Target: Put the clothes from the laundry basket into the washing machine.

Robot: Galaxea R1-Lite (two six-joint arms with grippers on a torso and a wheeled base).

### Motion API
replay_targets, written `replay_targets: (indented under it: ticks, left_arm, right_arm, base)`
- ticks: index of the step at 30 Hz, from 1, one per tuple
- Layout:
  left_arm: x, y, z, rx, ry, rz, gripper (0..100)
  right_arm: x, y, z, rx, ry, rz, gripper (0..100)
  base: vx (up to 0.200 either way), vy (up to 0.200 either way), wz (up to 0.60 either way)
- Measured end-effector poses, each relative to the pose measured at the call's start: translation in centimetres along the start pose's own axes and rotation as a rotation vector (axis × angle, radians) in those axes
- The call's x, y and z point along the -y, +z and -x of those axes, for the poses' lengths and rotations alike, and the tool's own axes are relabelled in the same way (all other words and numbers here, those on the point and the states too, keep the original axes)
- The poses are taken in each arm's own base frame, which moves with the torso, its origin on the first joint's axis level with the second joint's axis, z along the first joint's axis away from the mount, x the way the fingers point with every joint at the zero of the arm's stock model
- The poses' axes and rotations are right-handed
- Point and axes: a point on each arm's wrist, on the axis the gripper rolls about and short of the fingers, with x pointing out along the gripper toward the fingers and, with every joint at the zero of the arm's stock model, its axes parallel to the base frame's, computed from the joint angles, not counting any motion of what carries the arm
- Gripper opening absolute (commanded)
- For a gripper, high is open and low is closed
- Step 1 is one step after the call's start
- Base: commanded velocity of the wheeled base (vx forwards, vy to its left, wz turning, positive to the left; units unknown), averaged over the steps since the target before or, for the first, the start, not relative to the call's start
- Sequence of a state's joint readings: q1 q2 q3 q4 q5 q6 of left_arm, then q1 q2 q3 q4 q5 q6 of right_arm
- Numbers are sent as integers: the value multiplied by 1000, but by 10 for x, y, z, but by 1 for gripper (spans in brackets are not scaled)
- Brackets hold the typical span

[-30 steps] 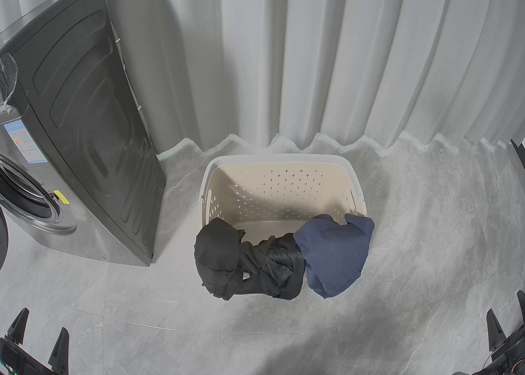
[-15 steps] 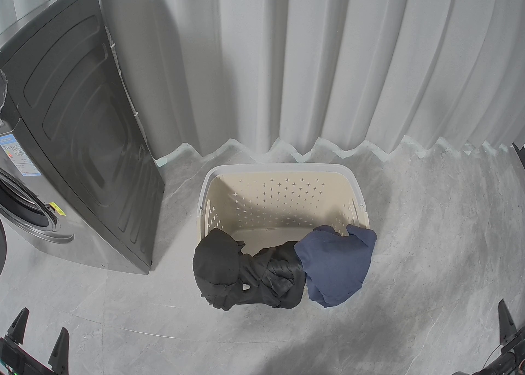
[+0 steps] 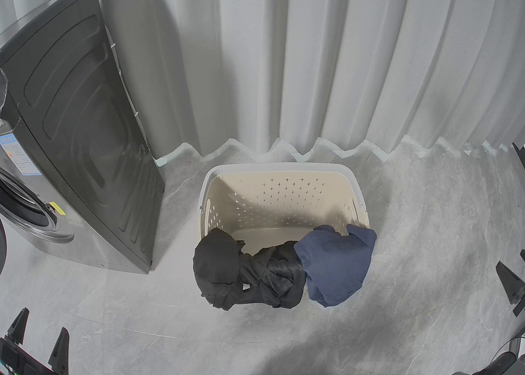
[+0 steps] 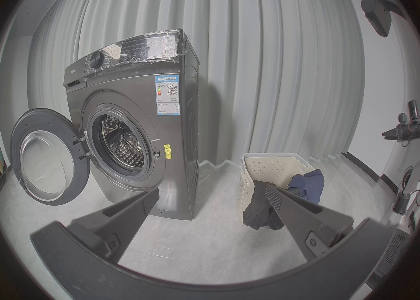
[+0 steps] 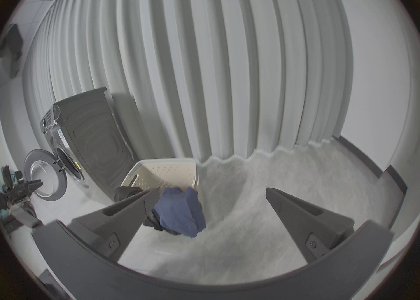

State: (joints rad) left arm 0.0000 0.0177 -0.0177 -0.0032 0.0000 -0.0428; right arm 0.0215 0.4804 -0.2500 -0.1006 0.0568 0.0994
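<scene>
A cream laundry basket [image 3: 279, 167] stands on the floor in front of me. A black garment [image 3: 246, 272] and a blue garment [image 3: 334, 264] hang over its near rim. The grey washing machine [image 3: 76, 119] is to the left, its round door [image 4: 46, 154] swung open and the drum [image 4: 120, 141] bare. My left gripper [image 3: 42, 329] is low at the near left, open and holding nothing, short of the basket [image 4: 271, 167]. My right gripper [image 3: 514, 283] is at the far right edge, open and holding nothing, with the blue garment [image 5: 179, 211] beyond its fingers.
White curtains [image 3: 306, 48] hang close behind the basket and the machine. Grey tiled floor [image 3: 426, 228] lies open to the right of the basket and between the basket and the machine. A dark skirting board [image 5: 372, 165] runs along the right wall.
The head camera shifted a little at first, then held. My right gripper has risen along the right edge of the head view. The clothes, the basket and my left gripper have stayed put.
</scene>
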Motion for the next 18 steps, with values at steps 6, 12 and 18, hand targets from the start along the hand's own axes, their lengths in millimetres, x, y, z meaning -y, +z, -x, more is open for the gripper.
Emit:
replay_targets:
  ticks: [6,12,18]
  left_arm:
    - [0,0,0,0,0,0,100]
    - [0,0,0,0,0,1,100]
    - [0,0,0,0,1,1,100]
  right_arm:
    - [-1,6,-49,-171,42,-32,100]
    - [-8,-4,-97,-335,83,-36,100]
    - [-21,-20,-135,-433,106,-9,100]
  base:
    - [0,0,0]
    - [0,0,0]
    - [0,0,0]
